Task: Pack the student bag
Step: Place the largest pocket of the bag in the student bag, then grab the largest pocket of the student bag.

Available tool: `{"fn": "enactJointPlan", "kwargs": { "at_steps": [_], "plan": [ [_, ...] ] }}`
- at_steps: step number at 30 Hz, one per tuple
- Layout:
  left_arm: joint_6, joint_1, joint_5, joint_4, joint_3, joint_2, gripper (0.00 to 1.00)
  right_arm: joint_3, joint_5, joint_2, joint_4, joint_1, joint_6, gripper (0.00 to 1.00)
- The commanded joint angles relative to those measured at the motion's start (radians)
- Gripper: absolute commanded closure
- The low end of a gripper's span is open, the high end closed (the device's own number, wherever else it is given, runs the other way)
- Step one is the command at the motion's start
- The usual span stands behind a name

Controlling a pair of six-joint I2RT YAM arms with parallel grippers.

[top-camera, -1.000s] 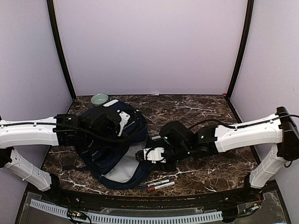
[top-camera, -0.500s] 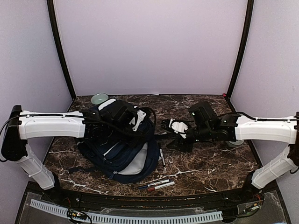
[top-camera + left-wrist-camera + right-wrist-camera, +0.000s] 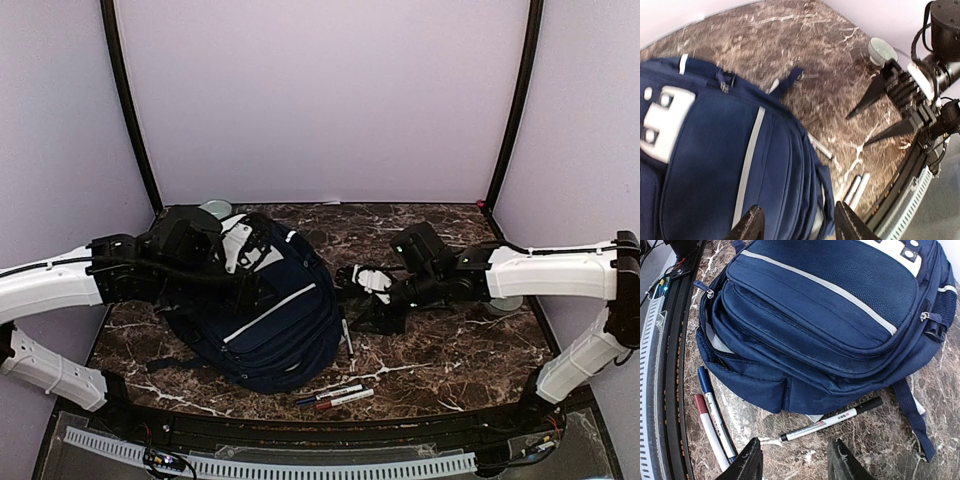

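Observation:
The student bag (image 3: 268, 318), navy with white stripes, lies front up on the left half of the marble table and fills about the left half of the left wrist view (image 3: 715, 165). My left gripper (image 3: 800, 227) hovers over its near edge, open, with only fabric below the jaws. Right of the bag, my right gripper (image 3: 372, 322) points down at the table, open and empty. In the right wrist view it (image 3: 795, 465) stands over a black-capped marker (image 3: 832, 421) lying against the bag's side (image 3: 830, 315). A blue marker (image 3: 712, 407) and a red marker (image 3: 710, 435) lie together near the front edge.
A teal bowl (image 3: 215, 208) sits behind the bag at the back left. A pale bowl (image 3: 881, 49) rests under the right arm. The black front rail (image 3: 320, 425) borders the table. Purple walls enclose three sides.
The left gripper has opened and drawn back left; the bag now lies front up, its grey side hidden. The right arm left the bag, swung right, then dipped toward the marker.

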Motion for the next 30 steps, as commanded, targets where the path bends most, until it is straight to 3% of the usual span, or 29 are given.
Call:
{"fn": "enactJointPlan", "kwargs": {
  "at_steps": [1, 13, 24, 30],
  "plan": [
    [-0.142, -0.004, 0.035, -0.202, -0.083, -0.080, 0.51, 0.078, -0.075, 0.050, -0.032, -0.003, -0.004, 0.56],
    [-0.349, -0.007, 0.172, -0.446, -0.202, -0.254, 0.52, 0.423, -0.126, 0.322, -0.131, 0.016, 0.075, 0.55],
    [-0.409, -0.019, 0.280, -0.335, -0.310, -0.245, 0.49, 0.504, 0.133, 0.447, -0.113, 0.166, 0.086, 0.55],
    [-0.449, -0.077, 0.289, -0.265, -0.338, -0.149, 0.50, 0.487, 0.136, 0.477, -0.113, 0.174, 0.098, 0.55]
  ]
}}
